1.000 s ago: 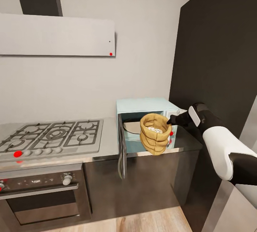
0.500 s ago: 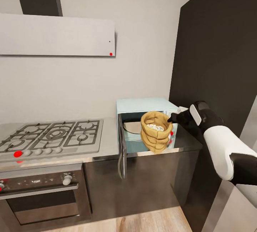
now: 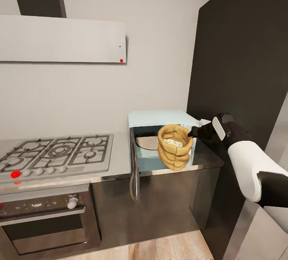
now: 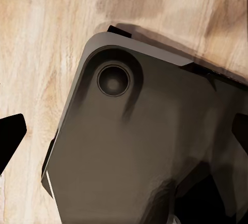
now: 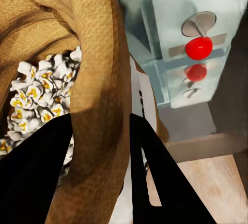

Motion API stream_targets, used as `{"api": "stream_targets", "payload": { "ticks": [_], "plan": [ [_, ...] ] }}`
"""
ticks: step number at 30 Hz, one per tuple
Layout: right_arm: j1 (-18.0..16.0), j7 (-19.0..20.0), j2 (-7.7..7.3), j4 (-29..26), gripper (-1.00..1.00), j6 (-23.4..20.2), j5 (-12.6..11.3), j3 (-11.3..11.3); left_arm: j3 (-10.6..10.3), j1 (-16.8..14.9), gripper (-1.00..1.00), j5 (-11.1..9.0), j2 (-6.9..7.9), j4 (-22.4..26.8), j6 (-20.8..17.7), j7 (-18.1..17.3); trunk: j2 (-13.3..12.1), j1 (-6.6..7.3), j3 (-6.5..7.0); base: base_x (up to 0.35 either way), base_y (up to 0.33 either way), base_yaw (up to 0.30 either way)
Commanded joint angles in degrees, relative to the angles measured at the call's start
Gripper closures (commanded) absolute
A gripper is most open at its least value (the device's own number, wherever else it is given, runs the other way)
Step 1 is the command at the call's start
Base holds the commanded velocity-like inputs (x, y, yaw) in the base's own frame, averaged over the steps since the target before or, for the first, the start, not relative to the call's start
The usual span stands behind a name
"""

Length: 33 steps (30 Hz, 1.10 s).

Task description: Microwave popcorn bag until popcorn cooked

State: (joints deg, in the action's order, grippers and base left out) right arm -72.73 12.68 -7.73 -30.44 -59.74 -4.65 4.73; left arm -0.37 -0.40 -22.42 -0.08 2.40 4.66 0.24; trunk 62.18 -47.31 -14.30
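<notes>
The right end effector [image 5: 98,169] is clamped on the rolled rim of the popcorn bag [image 3: 175,147], one black finger inside the mouth and one outside, the paper wall pinched between them. In the head view the bag hangs clear of the bench [image 3: 120,160], in front of the open microwave [image 3: 162,138] and roughly level with its cavity. The sack is orange-brown, coarse and matte, with horizontal creases and a thick folded lip. It looks light and soft, so it will likely sag and swing from a one-sided hold; the doubled rim is the sensible place to grip, being the stiffest part, while the thin wall below would probably crumple. The popcorn [image 5: 39,97] inside is white and puffed with yellow centres, heaped loosely, so tipping the bag risks spilling it.

Behind the bag, the microwave is a pale mint box with a white panel carrying two knobs, its door [image 3: 135,168] swung wide on the hob side, a pale turntable visible inside. Farther off sits the steel hob with grey grates.

The left end effector [image 4: 124,131] looks down on a dark rounded base over wood flooring; whether its jaws are apart or together cannot be told
</notes>
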Motion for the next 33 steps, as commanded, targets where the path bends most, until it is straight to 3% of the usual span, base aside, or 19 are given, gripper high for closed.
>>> {"api": "stream_targets", "payload": {
  "ticks": [1,9,13,15,33],
  "plan": [
    [0.0,-0.3,0.0,0.0,1.0,-0.3,-0.5,0.2,-0.1,0.0,-1.0,-0.3,-0.01,0.0,0.2,0.0,0.0,0.0,-0.08,0.0,0.0,-0.258],
    [0.0,-0.1,0.31,0.6,1.0,-0.3,-0.8,0.5,-0.1,0.0,-1.0,-0.3,-0.01,0.0,0.2,0.0,0.0,0.0,-0.08,0.0,0.0,-0.174],
    [0.0,-0.1,4.37,1.0,1.0,-0.3,-1.0,0.5,-0.1,0.0,-1.0,-0.3,-0.01,0.0,0.2,0.0,0.0,0.0,-0.08,0.0,0.0,-0.004],
    [0.0,-0.1,5.33,1.1,1.0,-0.3,-1.1,0.5,-0.1,0.0,-1.0,-0.3,-0.01,0.0,0.2,0.0,0.0,0.0,-0.08,0.0,0.0,0.0],
    [0.0,-0.3,5.71,6.1,1.0,-0.3,-0.8,0.4,-0.2,0.0,-1.0,-0.2,-0.01,0.2,0.2,0.0,0.0,0.0,-0.08,0.0,0.0,0.0]
  ]
}}
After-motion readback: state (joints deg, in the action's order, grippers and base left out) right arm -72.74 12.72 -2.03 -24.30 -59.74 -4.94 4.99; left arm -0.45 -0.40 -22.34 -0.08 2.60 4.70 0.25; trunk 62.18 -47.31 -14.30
